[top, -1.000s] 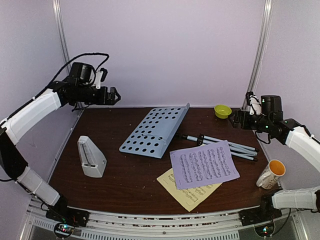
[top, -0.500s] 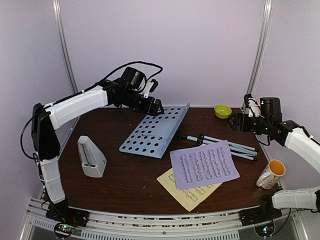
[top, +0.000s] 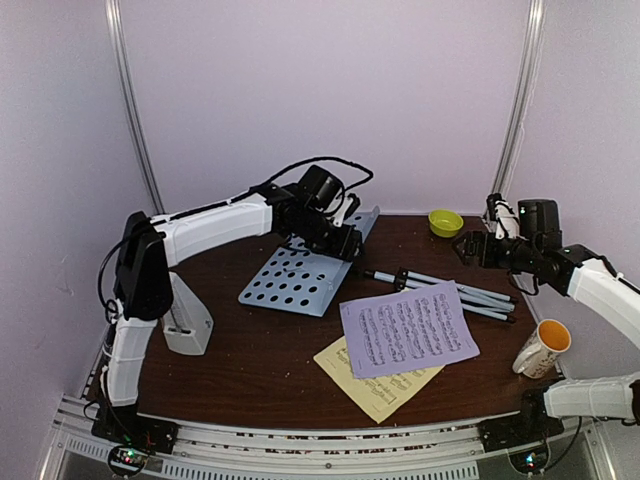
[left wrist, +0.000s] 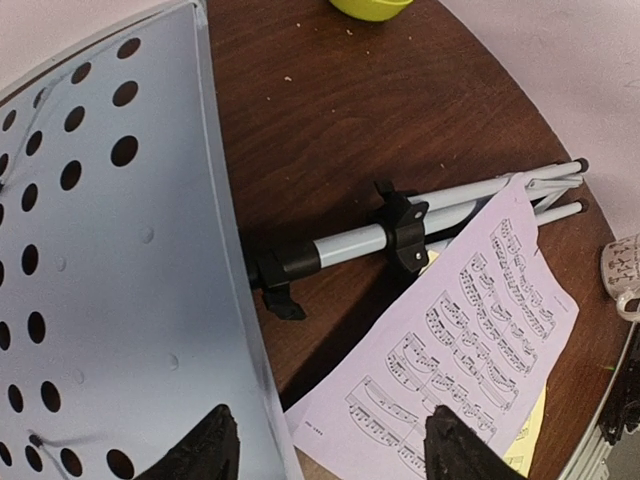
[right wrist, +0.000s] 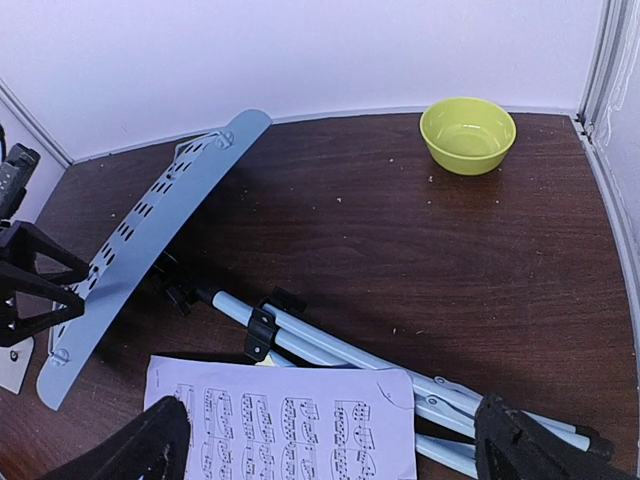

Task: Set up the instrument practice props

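Note:
The grey perforated music-stand desk (top: 300,268) (left wrist: 100,300) (right wrist: 150,230) lies tilted on the table, joined to its folded silver tripod (top: 450,290) (left wrist: 350,240) (right wrist: 340,345). A lilac sheet-music page (top: 408,328) (left wrist: 450,340) (right wrist: 290,420) overlaps a pale yellow page (top: 375,385) and the tripod legs. The light grey metronome (top: 188,322) stands at the left, partly behind my left arm. My left gripper (top: 348,240) (left wrist: 330,435) hangs open above the desk's right edge, one finger over the desk, one over the lilac page. My right gripper (top: 465,243) (right wrist: 335,440) is open above the tripod, holding nothing.
A small green bowl (top: 446,222) (right wrist: 468,134) sits at the back right corner. A mug with an orange inside (top: 543,347) stands near the right edge. Walls and metal posts close in the back and sides.
My left arm has swung from the far left wall across to the desk's right edge. The right gripper has crept slightly left.

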`<state>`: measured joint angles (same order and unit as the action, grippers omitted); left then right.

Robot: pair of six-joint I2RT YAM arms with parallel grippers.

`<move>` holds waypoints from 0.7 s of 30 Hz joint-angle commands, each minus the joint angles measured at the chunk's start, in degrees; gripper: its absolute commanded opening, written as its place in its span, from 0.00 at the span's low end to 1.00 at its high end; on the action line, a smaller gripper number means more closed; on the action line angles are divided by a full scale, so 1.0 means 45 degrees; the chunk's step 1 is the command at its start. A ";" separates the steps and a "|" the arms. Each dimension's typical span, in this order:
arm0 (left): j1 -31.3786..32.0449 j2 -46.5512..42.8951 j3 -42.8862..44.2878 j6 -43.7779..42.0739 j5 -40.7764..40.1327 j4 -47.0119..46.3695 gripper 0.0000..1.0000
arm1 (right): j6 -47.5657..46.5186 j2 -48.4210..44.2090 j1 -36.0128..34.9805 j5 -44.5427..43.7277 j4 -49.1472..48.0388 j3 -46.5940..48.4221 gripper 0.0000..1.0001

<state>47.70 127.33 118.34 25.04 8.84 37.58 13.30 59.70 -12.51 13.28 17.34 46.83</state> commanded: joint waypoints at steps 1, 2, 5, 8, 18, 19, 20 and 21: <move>0.0174 0.0794 0.0989 0.0334 0.0030 -0.0034 0.60 | 0.0053 -0.0064 -0.0071 0.0057 -0.0314 -0.0162 1.00; 0.0197 0.0939 0.1138 0.0335 0.0055 0.0017 0.58 | 0.0069 -0.0064 -0.0076 0.0062 -0.0345 -0.0185 1.00; 0.0273 0.1285 0.1413 0.0451 0.0103 0.0051 0.52 | 0.0108 -0.0035 -0.0066 0.0077 -0.0401 -0.0248 1.00; 0.0334 0.1544 0.1592 0.0593 0.0106 0.0042 0.46 | 0.0129 -0.0006 -0.0054 0.0081 -0.0415 -0.0292 1.00; 0.0356 0.2352 0.1923 0.1219 -0.0383 0.0057 0.34 | 0.0131 -0.0025 -0.0071 0.0049 -0.0472 -0.0387 1.00; 0.0356 0.2491 0.2024 0.1295 -0.0410 0.0070 0.33 | 0.0152 -0.0010 -0.0071 0.0039 -0.0475 -0.0399 1.00; 0.0356 0.2621 0.2163 0.1356 -0.0493 0.0145 0.32 | 0.0165 -0.0006 -0.0071 0.0052 -0.0475 -0.0405 1.00; 0.0356 0.2784 0.2428 0.1436 -0.0597 0.0247 0.31 | 0.0152 -0.0006 -0.0071 0.0047 -0.0475 -0.0409 1.00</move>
<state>48.40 136.62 126.02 29.65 6.50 39.18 13.50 59.70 -12.51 13.28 16.25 45.47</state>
